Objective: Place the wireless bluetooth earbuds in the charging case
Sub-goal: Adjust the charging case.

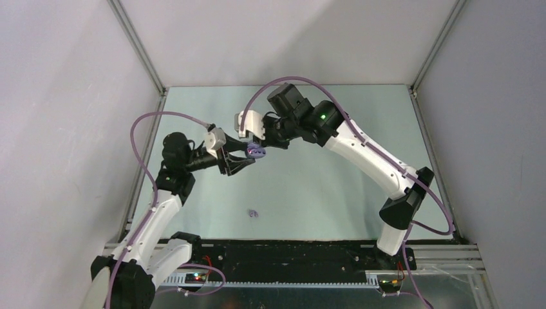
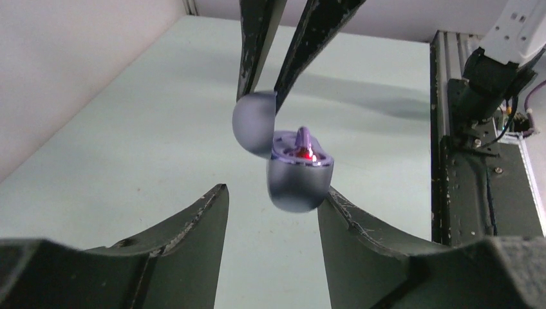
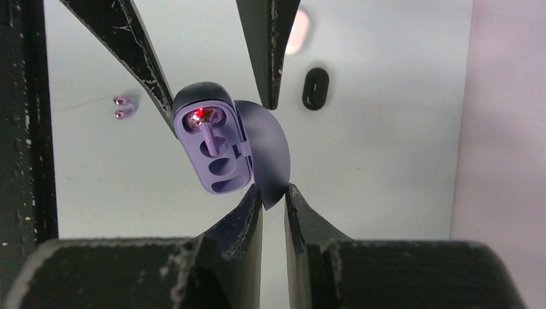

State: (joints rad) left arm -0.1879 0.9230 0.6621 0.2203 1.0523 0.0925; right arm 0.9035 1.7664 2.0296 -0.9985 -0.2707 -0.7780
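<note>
One lavender earbud (image 1: 253, 213) lies at lower centre: probably light, slick and tiny, best nipped across its stem. The right gripper (image 3: 273, 193) pinches the charging case (image 3: 216, 148) by its lid; the left gripper (image 2: 273, 193) stands spread.

One charging case (image 3: 225, 174); two earbuds (image 3: 122, 108); two arms (image 1: 367, 151).

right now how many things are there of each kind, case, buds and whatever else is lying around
lavender charging case: 1
lavender earbuds: 2, one in the case, one loose on the table
black oval thing: 1
pale pink thing, partly hidden behind a finger: 1
total: 5
</note>
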